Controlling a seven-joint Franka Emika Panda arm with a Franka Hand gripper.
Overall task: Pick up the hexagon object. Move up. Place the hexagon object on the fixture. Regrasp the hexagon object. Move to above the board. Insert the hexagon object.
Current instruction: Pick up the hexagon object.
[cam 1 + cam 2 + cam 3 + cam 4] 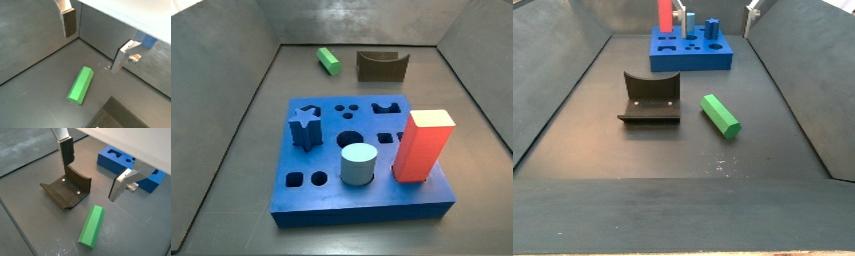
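Observation:
The hexagon object (80, 86) is a small bright green bar lying flat on the dark floor. It shows in both wrist views (91, 226) and both side views (329, 61) (720, 114). The fixture (67, 190), a dark bracket with a curved notch, stands beside it (381, 66) (649, 98). The board (318, 170) is a thick blue slab with shaped holes, also seen in a wrist view (113, 160). My gripper (95, 42) is open and empty, raised above the bar. Nothing is between the fingers (66, 153).
A red block (422, 145), a pale blue cylinder (360, 165) and a dark blue star peg (303, 125) stand in the board. Grey walls (251, 90) enclose the floor on all sides.

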